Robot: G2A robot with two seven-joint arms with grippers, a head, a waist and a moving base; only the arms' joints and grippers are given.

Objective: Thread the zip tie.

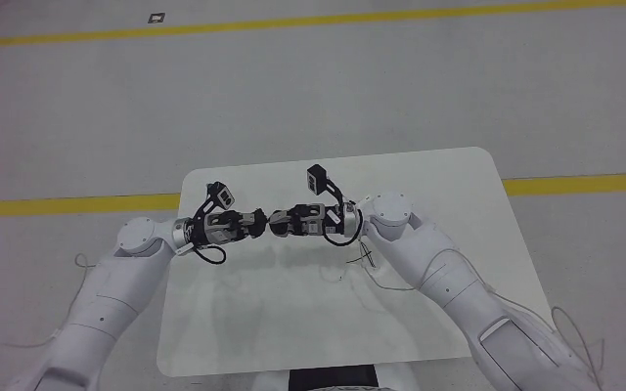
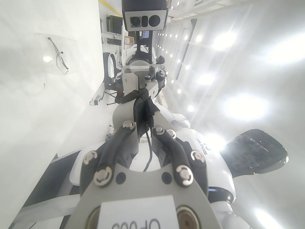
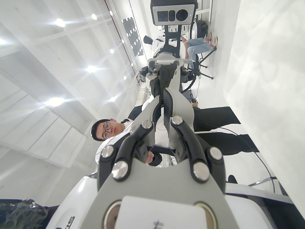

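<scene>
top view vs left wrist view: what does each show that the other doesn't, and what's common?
Top view adds: the full outline of the white table and the left arm itself. Left wrist view adds: the clear bag with the loose zip ties, and ceiling lights. Shared: left tool and right tool tip to tip above the table, those ties lying by the right arm.

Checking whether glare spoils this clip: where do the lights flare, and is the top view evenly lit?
Left wrist view: ceiling lights flare in streaks and haze that side, yet the zip ties on the table are readable. Right wrist view: ceiling lights burst into stars, with wide-lens stretch toward the edges. Top view: even light, no glare.
</scene>
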